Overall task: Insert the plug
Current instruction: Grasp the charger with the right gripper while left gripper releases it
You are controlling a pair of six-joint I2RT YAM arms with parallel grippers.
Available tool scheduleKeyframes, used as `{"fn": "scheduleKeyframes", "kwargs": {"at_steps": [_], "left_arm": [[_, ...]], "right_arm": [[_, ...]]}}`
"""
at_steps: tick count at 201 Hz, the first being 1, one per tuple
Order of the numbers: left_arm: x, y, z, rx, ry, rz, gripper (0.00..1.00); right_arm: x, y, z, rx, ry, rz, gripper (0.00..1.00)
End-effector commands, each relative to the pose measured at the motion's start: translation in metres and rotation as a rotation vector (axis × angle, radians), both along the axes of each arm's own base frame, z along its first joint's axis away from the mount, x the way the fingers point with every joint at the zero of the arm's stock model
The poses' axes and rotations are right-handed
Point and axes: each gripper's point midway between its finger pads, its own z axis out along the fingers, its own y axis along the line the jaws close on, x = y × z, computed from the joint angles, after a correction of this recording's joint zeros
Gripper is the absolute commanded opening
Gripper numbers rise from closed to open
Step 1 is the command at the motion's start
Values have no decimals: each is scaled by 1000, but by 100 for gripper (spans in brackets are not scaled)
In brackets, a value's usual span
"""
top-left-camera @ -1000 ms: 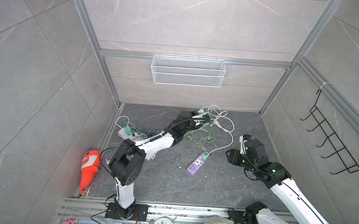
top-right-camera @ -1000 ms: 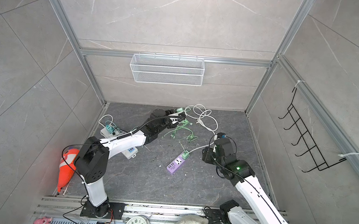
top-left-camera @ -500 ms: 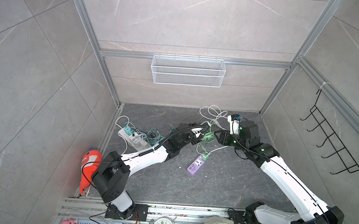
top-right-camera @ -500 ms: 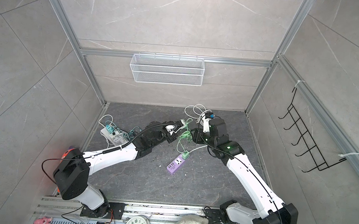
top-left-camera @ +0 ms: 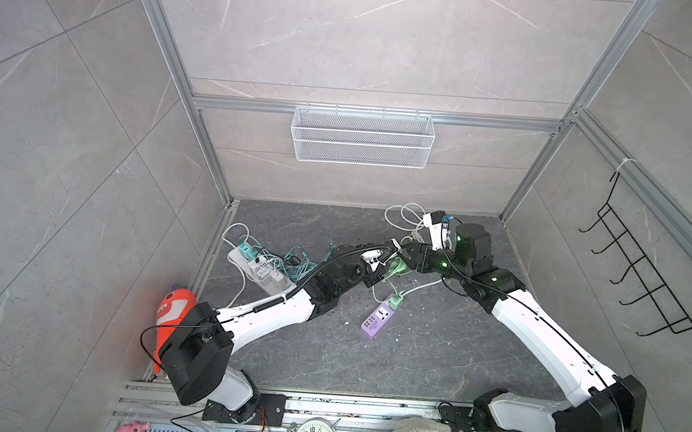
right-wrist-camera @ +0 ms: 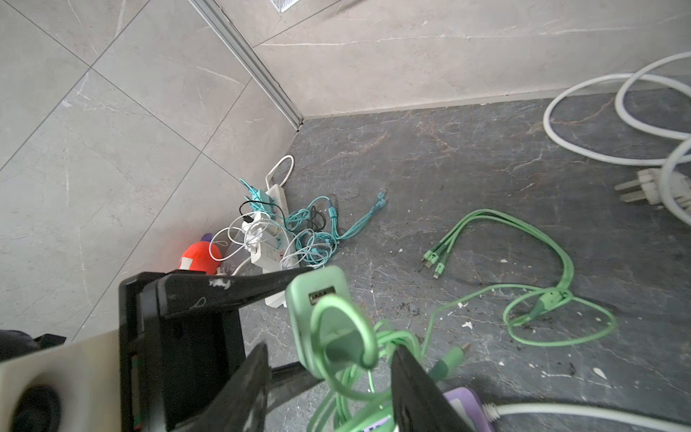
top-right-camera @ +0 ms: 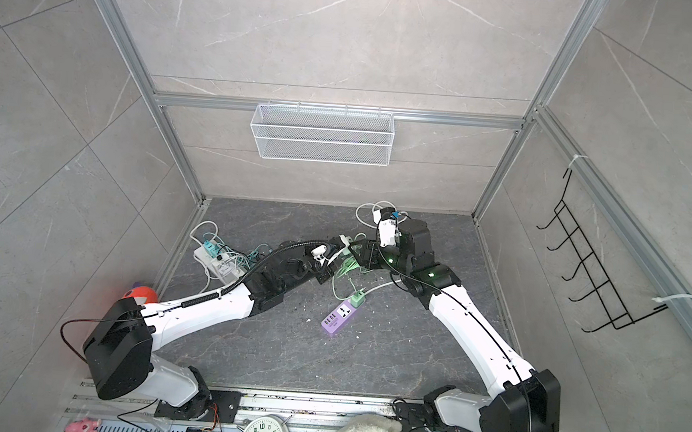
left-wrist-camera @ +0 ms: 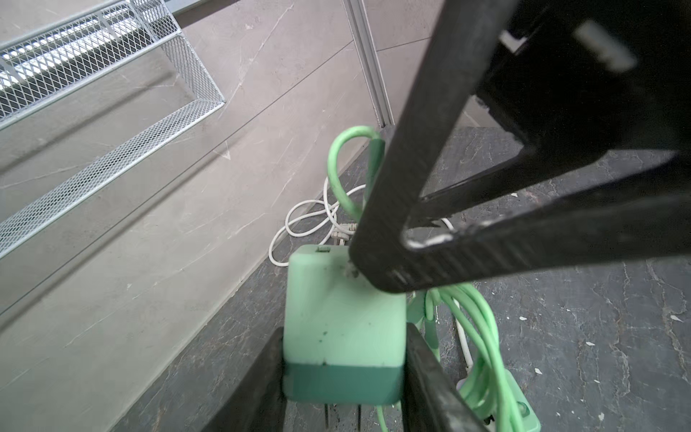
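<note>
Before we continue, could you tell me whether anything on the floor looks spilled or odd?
Yes: white flecks lie scattered on the floor around the loose green cable, near the purple power strip, like spilled debris.

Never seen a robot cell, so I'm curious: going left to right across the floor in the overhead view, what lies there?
Orange plush toy, white plastic power strip crowded with chargers, purple plastic power strip.

Plug [left-wrist-camera: 344, 299] between left claw [left-wrist-camera: 344, 336] and right claw [right-wrist-camera: 329, 351]; socket strip [top-left-camera: 378, 320] before them.
</note>
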Motion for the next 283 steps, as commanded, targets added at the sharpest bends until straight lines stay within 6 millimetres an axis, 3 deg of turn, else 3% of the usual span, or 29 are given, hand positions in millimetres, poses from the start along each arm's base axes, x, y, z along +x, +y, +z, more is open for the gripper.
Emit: {"fn": "scheduleKeyframes", "kwargs": {"at_steps": [1, 86, 102, 127, 161, 198, 243, 283], "left_arm": [[-8, -1, 34, -84, -38, -30, 27], [-13, -1, 40, -113, -50, -46, 26], [-13, -2, 40, -114, -48, -52, 27], [-12, -5, 41, -127, -37, -57, 31], [-19, -8, 46, -141, -32, -76, 43], [-43, -20, 74, -169, -66, -100, 64], [-67, -47, 89, -116, -83, -154, 66], [-74, -50, 112, -138, -127, -143, 66]], "right_arm": [[2, 7, 4, 39, -12, 29, 53], [2, 21, -5, 85, 30, 97, 41], [-1, 20, -4, 85, 27, 102, 34], [-5, 17, -2, 75, 24, 96, 15], [-11, -5, 16, 23, -10, 16, 10], [-20, -41, 28, -67, -39, -110, 9], [-34, -73, 36, -115, -76, -204, 9], [-43, -113, 44, -202, -98, -337, 9]]}}
